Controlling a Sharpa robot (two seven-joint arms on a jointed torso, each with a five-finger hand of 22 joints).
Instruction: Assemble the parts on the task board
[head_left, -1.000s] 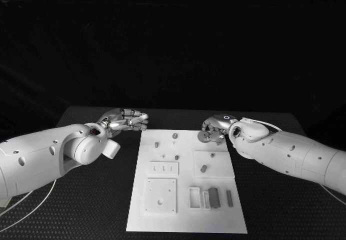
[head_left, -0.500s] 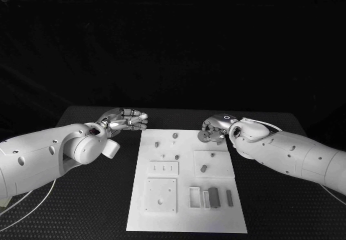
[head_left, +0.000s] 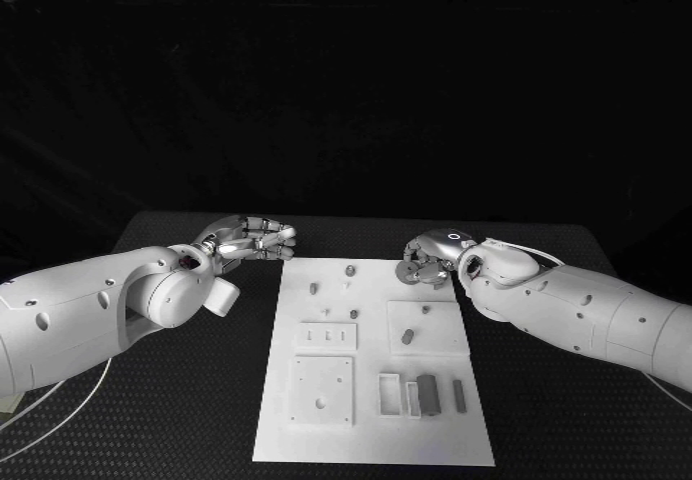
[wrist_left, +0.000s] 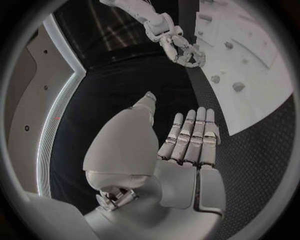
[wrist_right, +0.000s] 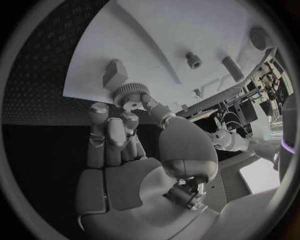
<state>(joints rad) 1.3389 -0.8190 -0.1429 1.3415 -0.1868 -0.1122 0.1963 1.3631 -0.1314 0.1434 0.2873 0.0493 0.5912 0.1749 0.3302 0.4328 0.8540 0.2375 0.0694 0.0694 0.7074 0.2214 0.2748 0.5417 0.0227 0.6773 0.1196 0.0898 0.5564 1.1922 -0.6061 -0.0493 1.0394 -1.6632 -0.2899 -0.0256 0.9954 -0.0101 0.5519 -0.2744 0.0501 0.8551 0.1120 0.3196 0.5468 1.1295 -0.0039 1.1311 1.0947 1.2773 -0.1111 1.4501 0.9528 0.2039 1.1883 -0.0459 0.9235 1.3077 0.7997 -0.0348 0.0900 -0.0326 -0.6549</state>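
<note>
Black worktop (head_left: 173, 420) with the white task board (head_left: 368, 440) lying lengthwise in the middle, between the two arms

Right hand (head_left: 428, 262) poised over the board's far right corner, fingertips pinching a small toothed gear (wrist_right: 131, 93); seen from the right wrist, the gear held between thumb and fingers (wrist_right: 100, 112) just above the board's edge, with a blocky grey part (wrist_right: 115, 74) just beside it on the board and a small hex-headed part (wrist_right: 194, 60) farther in

Left hand (head_left: 248, 240) just off the board's far left corner, over the worktop, holding nothing; seen from the left wrist, fingers (wrist_left: 194, 135) laid straight and close together, thumb set apart at the side, nothing between them

On the board, from far end to near end: small grey pegs (head_left: 349, 270) standing near the far edge, another peg (head_left: 313, 289) toward the left; a raised square plate with an oblong grey part (head_left: 407, 337) on the right; a small plate with slots (head_left: 327, 335) to its left; a larger square plate (head_left: 322, 390) nearer; beside that, a white open frame (head_left: 389, 393), a dark rectangular block (head_left: 426, 394) and a thin dark bar (head_left: 459, 396) side by side
</note>
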